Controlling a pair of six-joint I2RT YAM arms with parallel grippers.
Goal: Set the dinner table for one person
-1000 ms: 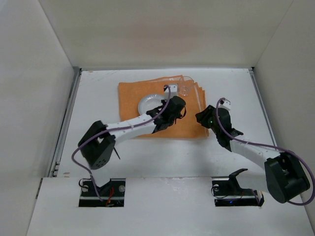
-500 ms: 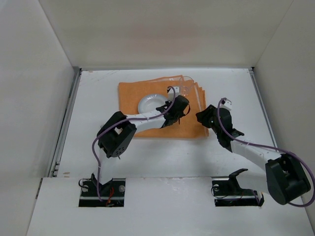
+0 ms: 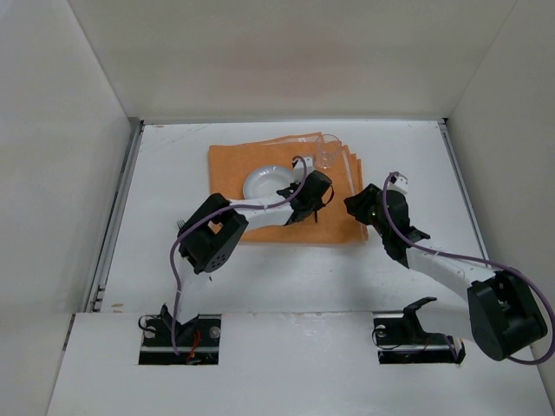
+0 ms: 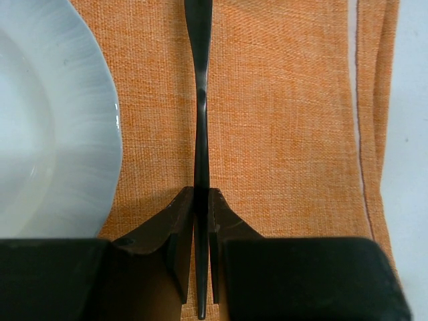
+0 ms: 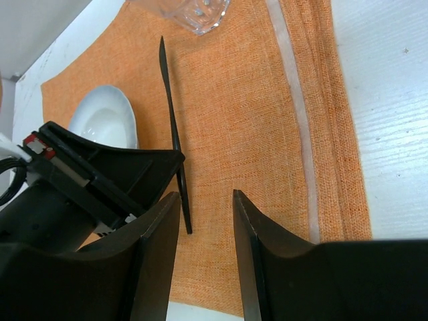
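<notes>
My left gripper [image 3: 314,201] is shut on a thin black utensil [image 4: 199,100], which runs straight out from between the jaws, low over the orange cloth mat [image 4: 281,134]. A white plate [image 4: 53,134] lies on the mat just left of the utensil. The mat rests on the white dinner table [image 3: 173,165]. My right gripper [image 3: 354,206] is open and empty above the mat's right part; in its wrist view [image 5: 206,197] the utensil [image 5: 170,114] and the left gripper [image 5: 127,174] lie just left of it. I cannot tell whether the utensil touches the mat.
A clear glass [image 5: 187,13] stands at the mat's far right corner [image 3: 328,158]. The mat's right edge is folded in several layers [image 5: 321,134]. White walls enclose the table on three sides. Bare tabletop [image 5: 388,100] lies right of the mat.
The left arm's elbow has swung in toward the mat and its gripper has shifted slightly right beside the plate, still holding the utensil. The right arm has barely moved.
</notes>
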